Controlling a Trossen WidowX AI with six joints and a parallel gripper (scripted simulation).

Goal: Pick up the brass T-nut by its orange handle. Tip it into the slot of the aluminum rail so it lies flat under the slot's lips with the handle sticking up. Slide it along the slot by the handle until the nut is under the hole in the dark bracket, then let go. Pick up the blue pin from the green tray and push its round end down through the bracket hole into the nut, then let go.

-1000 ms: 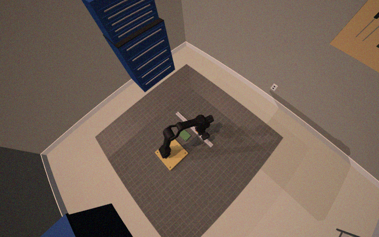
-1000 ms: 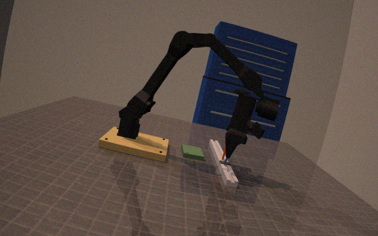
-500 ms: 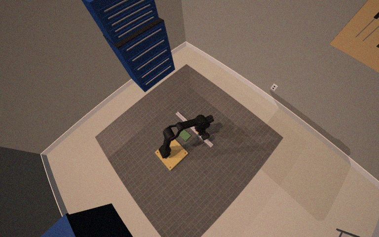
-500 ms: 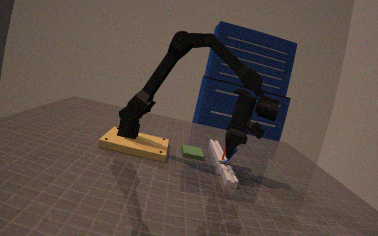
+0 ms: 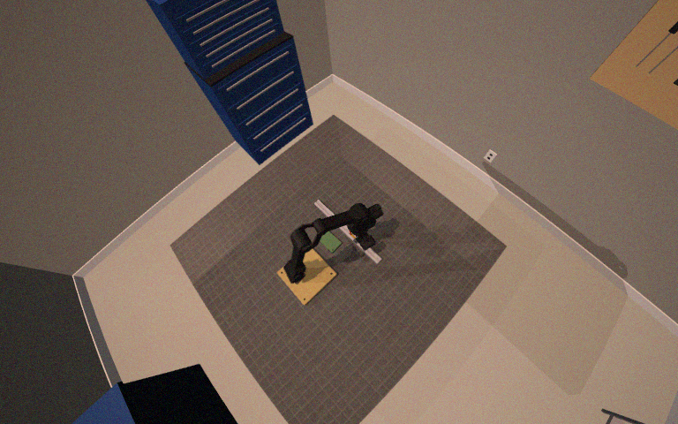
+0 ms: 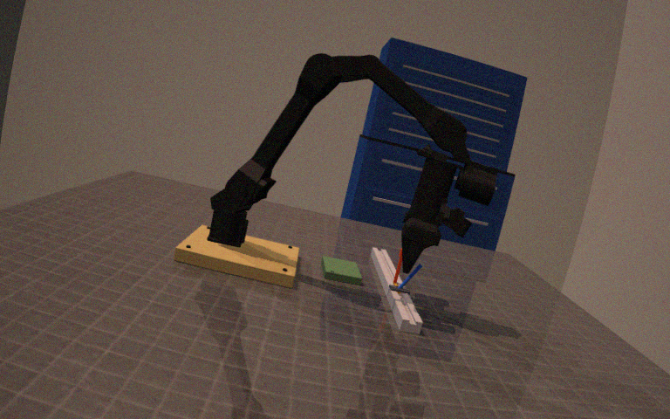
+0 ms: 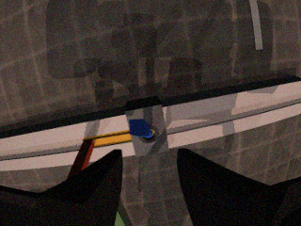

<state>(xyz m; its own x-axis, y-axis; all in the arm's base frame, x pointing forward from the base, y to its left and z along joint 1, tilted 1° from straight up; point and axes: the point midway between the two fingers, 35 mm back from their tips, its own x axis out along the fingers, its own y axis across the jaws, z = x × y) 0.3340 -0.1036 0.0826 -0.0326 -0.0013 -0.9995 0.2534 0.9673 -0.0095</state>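
Observation:
The aluminum rail (image 5: 371,253) (image 6: 407,316) (image 7: 202,114) lies on the floor mat, with the dark bracket (image 7: 160,121) across it. The brass T-nut (image 7: 113,138) lies along the slot, one end hidden under the bracket. Its orange handle (image 6: 398,265) (image 7: 84,157) sticks up, leaning slightly. The blue pin (image 6: 413,274) (image 7: 139,128) stands at the bracket hole with its lower end there, strongly tilted away from the fingers; how deep it sits cannot be told. My gripper (image 7: 150,157) is partly open and empty, just above the bracket and to the pin's side.
The green tray (image 5: 329,241) (image 6: 341,271) (image 7: 120,218) lies between the rail and the wooden base board (image 5: 320,284) (image 6: 236,264). No pin shows on it. The upright handle stands close to the left finger in the wrist view. Blue cabinets stand at the back.

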